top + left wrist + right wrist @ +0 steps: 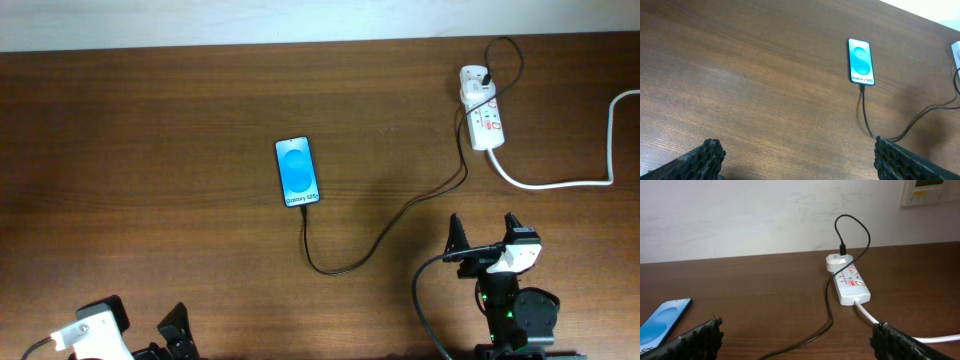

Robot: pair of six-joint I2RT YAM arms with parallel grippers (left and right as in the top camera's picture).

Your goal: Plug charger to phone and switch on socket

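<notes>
With the charger [863,105] apparently seated in the centre phone [297,172], left gripper [797,152] and right gripper [483,226] hang wide and empty, clear of the upper-right socket [486,118].

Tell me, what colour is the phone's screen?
The phone screen is bright blue, clearest from the left wrist.

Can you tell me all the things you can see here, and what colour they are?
phone: one, black edge with blue screen, middle of the table
charger: one, black, runs from the phone's bottom edge to the adapter
adapter: one, white, on the socket's far end
socket: one, white with red marks, far right
thick cord: one, white, from socket off right
table: one, brown wood
wall: one, white, behind table
wall panel: one, pale, on wall
left gripper: one, black, open, near left
right gripper: one, black, open, near right
</notes>
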